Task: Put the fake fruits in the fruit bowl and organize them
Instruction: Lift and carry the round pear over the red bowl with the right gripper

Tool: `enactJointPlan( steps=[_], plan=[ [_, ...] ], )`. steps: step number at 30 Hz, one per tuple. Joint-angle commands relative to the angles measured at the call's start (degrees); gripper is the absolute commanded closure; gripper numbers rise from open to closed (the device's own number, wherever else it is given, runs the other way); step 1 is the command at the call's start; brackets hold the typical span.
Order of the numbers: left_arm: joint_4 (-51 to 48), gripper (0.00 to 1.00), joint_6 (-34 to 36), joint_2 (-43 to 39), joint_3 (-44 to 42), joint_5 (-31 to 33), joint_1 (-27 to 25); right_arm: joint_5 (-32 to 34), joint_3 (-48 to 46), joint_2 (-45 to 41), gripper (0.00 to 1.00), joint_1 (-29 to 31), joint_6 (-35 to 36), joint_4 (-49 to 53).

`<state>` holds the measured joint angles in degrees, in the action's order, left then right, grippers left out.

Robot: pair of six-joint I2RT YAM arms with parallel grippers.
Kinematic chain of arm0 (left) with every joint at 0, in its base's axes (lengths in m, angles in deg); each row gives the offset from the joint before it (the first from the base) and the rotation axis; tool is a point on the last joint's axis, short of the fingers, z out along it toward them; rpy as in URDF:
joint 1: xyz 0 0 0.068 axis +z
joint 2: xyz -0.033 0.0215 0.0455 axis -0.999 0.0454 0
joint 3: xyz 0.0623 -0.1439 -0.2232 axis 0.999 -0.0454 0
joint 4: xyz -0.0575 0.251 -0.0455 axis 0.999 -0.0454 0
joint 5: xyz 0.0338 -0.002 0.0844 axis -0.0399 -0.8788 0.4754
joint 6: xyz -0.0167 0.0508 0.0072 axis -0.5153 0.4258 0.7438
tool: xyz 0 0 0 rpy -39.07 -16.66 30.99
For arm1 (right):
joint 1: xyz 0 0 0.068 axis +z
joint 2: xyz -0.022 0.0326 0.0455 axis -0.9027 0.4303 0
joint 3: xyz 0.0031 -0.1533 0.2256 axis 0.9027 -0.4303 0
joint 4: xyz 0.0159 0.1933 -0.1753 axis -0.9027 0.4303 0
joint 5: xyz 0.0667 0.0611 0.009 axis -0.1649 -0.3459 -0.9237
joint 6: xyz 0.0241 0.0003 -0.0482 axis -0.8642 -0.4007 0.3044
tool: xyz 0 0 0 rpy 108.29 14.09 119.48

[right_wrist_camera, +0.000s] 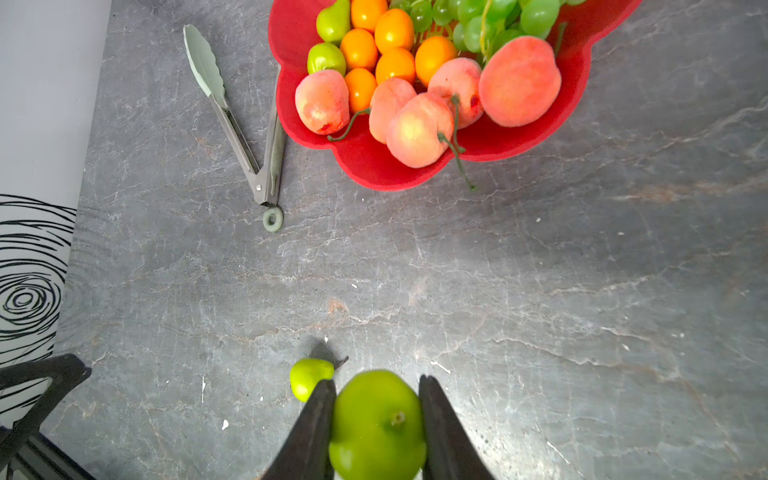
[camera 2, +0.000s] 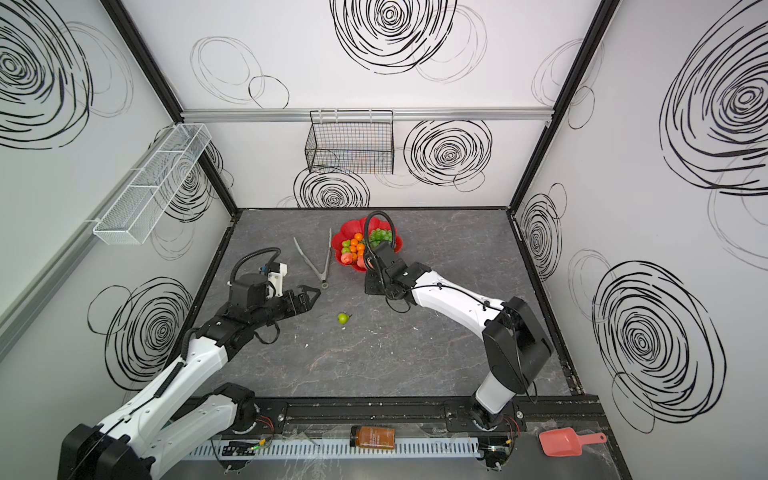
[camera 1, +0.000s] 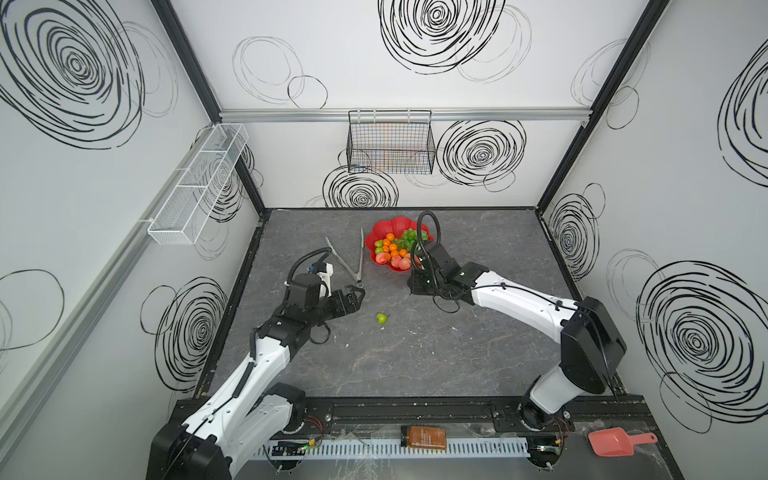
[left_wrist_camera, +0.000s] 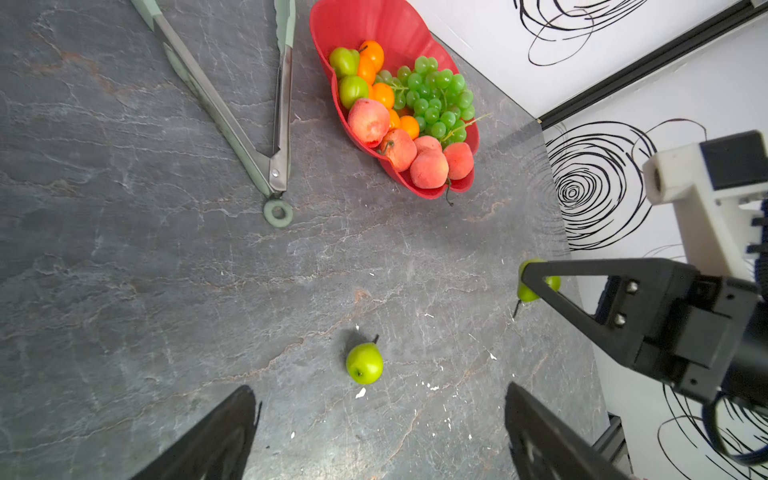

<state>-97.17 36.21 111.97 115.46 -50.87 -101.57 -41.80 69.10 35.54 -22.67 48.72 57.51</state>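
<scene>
1. My right fingers [right_wrist_camera: 316, 432] are gripping a green pear [right_wrist_camera: 377, 428] from both sides, well short of the fruit bowl [right_wrist_camera: 374, 172].
2. My left fingers [left_wrist_camera: 216, 440] are standing wide apart, holding nothing.
3. A second pear [camera 1: 381, 318] is lying on the surface [camera 1: 415, 365] at the centre of both top views, below the bowl.
4. Peaches [right_wrist_camera: 519, 81], tangerines [right_wrist_camera: 395, 31], grapes [right_wrist_camera: 536, 14] and two small pears [right_wrist_camera: 326, 58] are sitting in the bowl, just above centre in both top views.

Right hand [right_wrist_camera: 377, 382]: covered by its own wrist and cable in both top views.
Held pear [right_wrist_camera: 377, 424]: partly cut off by the picture's edge in the right wrist view; hidden under the arm in both top views.
Loose pear [right_wrist_camera: 309, 376]: partly hidden behind one of the hand's fingers [right_wrist_camera: 318, 419].
Fruit bowl [right_wrist_camera: 374, 170]: cut off by the picture's edge in the right wrist view; centre covered by the fake fruits [right_wrist_camera: 415, 129].
Bottle [camera 1: 423, 437]: label too small to be read.
</scene>
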Motion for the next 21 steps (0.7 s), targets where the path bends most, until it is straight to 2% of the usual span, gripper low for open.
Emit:
enactJointPlan(
  steps=[1,21],
  plan=[
    [3.8,0.04,2.1,2.0,3.1,-1.2,1.2,0.0,4.3,2.5,0.69,-0.6,1.5,2.1],
    [9.8,0.04,3.5,15.7,14.2,-2.5,6.8,-2.6,27.6,19.8,0.70,-3.7,4.5,4.1]
  ],
)
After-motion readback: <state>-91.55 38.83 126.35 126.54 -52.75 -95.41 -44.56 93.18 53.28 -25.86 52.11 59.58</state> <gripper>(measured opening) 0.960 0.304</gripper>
